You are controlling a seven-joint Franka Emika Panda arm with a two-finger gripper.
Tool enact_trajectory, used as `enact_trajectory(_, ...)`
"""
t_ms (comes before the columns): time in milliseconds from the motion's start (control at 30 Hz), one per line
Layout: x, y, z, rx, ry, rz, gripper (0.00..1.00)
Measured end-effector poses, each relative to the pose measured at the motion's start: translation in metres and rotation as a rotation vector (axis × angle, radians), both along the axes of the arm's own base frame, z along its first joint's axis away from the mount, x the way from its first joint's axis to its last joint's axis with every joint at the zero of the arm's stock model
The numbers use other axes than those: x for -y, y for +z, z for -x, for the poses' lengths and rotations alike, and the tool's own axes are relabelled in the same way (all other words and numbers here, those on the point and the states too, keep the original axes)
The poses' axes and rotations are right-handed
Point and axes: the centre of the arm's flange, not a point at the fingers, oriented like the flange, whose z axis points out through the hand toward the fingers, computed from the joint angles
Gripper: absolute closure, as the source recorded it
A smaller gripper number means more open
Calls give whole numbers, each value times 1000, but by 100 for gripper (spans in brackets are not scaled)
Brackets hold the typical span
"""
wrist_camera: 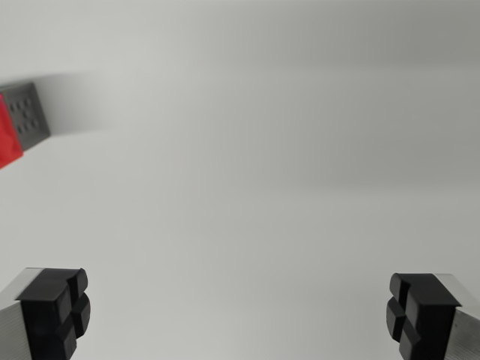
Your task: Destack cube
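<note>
At the wrist view's left edge a grey cube (pixel 25 114) with small dark holes on its face shows against a red cube (pixel 7 142); both are cut off by the frame, so how they stack is unclear. My gripper (pixel 238 315) is open, its two black fingertips (pixel 58 309) wide apart at the bottom corners. Nothing lies between them. The cubes are far to the upper left of the gripper.
A plain pale grey surface (pixel 262 150) fills the rest of the view. The grey cube casts a soft shadow (pixel 82 105) to its right.
</note>
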Motion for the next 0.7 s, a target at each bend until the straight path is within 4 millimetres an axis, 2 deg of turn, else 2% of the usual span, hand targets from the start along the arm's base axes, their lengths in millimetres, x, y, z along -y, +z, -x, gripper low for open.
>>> enact_trajectory(700,-45,-27,2,15,31,-3,0)
